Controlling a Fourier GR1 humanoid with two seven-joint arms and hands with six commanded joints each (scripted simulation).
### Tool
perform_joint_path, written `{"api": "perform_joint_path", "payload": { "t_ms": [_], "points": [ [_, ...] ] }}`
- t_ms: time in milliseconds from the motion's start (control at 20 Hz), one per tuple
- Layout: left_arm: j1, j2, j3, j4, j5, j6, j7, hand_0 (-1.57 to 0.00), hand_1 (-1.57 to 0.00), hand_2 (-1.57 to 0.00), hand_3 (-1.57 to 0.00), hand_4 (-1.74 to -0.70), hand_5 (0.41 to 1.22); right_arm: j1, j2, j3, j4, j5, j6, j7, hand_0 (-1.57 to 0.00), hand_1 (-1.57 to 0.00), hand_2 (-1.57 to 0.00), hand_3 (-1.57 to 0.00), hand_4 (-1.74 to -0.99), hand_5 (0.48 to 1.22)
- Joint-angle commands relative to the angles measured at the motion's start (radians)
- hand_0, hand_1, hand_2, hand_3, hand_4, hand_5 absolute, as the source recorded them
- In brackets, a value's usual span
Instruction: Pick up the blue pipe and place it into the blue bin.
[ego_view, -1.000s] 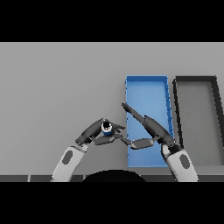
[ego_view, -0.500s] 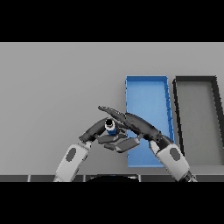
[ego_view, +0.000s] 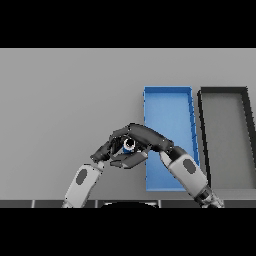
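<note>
The blue pipe (ego_view: 129, 145) is held up above the grey tabletop (ego_view: 65, 100) just left of the blue bin (ego_view: 167, 107), seen end-on with its dark bore showing. The right robot hand (ego_view: 145, 137) curls over it from the bin side, fingers wrapped round it, while the left robot hand (ego_view: 107, 150) presses in from the other side (whether its fingers truly grip, I cannot tell). This looks like the handover from the left hand to the right. Next comes drawing the left hand away and carrying the pipe right, over the bin's near wall. The dark bin (ego_view: 225, 130) beyond is not the target.

Both hands cover the blue pipe (ego_view: 129, 145) except one round end.
</note>
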Motion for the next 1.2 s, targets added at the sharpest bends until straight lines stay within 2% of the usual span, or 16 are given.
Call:
{"api": "perform_joint_path", "payload": {
  "t_ms": [0, 50, 100, 200, 350, 400, 500, 700, 750, 800, 850, 950, 1000, 1150],
  "points": [
    [0.005, 0.002, 0.002, -0.007, -0.002, 0.007, 0.002, -1.57, -1.57, -1.57, -1.57, -1.64, 1.221, 0.002, 0.008, 0.003, 0.001, -0.004, -0.007, 0.000, -1.01, -1.02, -1.04, -0.87, -1.514, 0.550],
    [0.011, -0.002, -0.003, -0.009, 0.006, 0.004, -0.011, -1.57, -1.57, -1.57, -1.51, -1.66, 1.221, 0.003, 0.020, 0.014, 0.010, -0.006, -0.012, 0.002, -1.13, -1.13, -1.15, -0.95, -1.551, 0.596],
    [0.014, -0.012, 0.003, -0.001, 0.029, -0.003, -0.025, -1.57, -1.57, -1.57, -1.52, -1.68, 1.221, 0.010, 0.025, 0.012, 0.005, -0.025, -0.018, 0.017, -1.22, -1.22, -1.23, -1.02, -1.581, 0.650],
    [0.018, -0.019, 0.009, 0.009, 0.054, -0.018, -0.062, -1.57, -1.57, -1.57, -1.50, -1.70, 1.221, 0.003, 0.040, 0.023, 0.023, -0.034, -0.035, 0.007, -1.34, -1.34, -1.35, -1.19, -1.628, 0.856],
    [0.015, -0.024, 0.011, -0.003, 0.061, -0.022, -0.042, -1.57, -1.57, -1.57, -1.44, -1.72, 1.221, 0.000, 0.016, 0.036, 0.021, -0.022, -0.040, -0.036, -1.45, -1.45, -1.46, -1.36, -1.680, 1.034],
    [0.006, -0.024, 0.015, -0.009, 0.054, -0.018, -0.031, -1.57, -1.57, -1.57, -1.44, -1.72, 1.221, 0.007, 0.008, 0.042, 0.012, -0.023, -0.042, -0.066, -1.48, -1.48, -1.48, -1.40, -1.692, 1.071],
    [-0.001, -0.024, 0.015, 0.002, 0.043, -0.013, -0.048, -1.57, -1.57, -1.57, -1.43, -1.73, 1.221, 0.007, 0.011, 0.063, 0.015, -0.007, -0.060, -0.078, -1.51, -1.51, -1.51, -1.46, -1.710, 1.125],
    [0.001, -0.009, 0.018, -0.014, 0.034, 0.001, -0.043, -1.57, -1.57, -1.57, -1.42, -1.73, 1.221, 0.013, 0.027, 0.059, 0.019, 0.002, -0.101, -0.096, -1.55, -1.55, -1.55, -1.53, -1.728, 1.182],
    [0.007, 0.002, 0.010, -0.019, 0.006, 0.017, -0.075, -1.57, -1.57, -1.57, -1.45, -1.72, 1.221, 0.016, 0.023, 0.061, 0.010, 0.008, -0.107, -0.092, -1.55, -1.55, -1.55, -1.54, -1.731, 1.190],
    [0.004, 0.002, 0.006, -0.013, -0.024, 0.032, -0.091, -1.46, -1.34, -1.29, -1.17, -1.60, 1.221, 0.021, 0.021, 0.069, 0.003, 0.026, -0.117, -0.100, -1.56, -1.56, -1.56, -1.54, -1.733, 1.196],
    [0.003, 0.014, 0.007, -0.016, -0.024, 0.008, -0.087, -1.17, -1.07, -1.03, -0.93, -1.47, 1.221, 0.026, 0.020, 0.074, 0.002, 0.030, -0.124, -0.113, -1.56, -1.56, -1.56, -1.55, -1.734, 1.201],
    [0.006, 0.036, 0.008, -0.012, -0.029, -0.054, -0.099, -0.75, -0.69, -0.66, -0.60, -1.28, 1.221, 0.022, 0.027, 0.081, 0.004, 0.023, -0.131, -0.081, -1.56, -1.56, -1.56, -1.56, -1.737, 1.208],
    [0.001, 0.032, 0.010, -0.013, -0.050, -0.061, -0.073, -0.60, -0.55, -0.53, -0.48, -1.21, 1.221, 0.016, 0.027, 0.077, 0.000, 0.026, -0.133, -0.051, -1.56, -1.56, -1.56, -1.56, -1.738, 1.211],
    [-0.006, 0.014, 0.022, -0.007, -0.078, -0.061, -0.025, -0.31, -0.28, -0.27, -0.24, -1.05, 0.938, 0.019, 0.041, 0.080, -0.008, 0.050, -0.131, -0.011, -1.57, -1.57, -1.57, -1.56, -1.739, 1.216]
  ]
}}
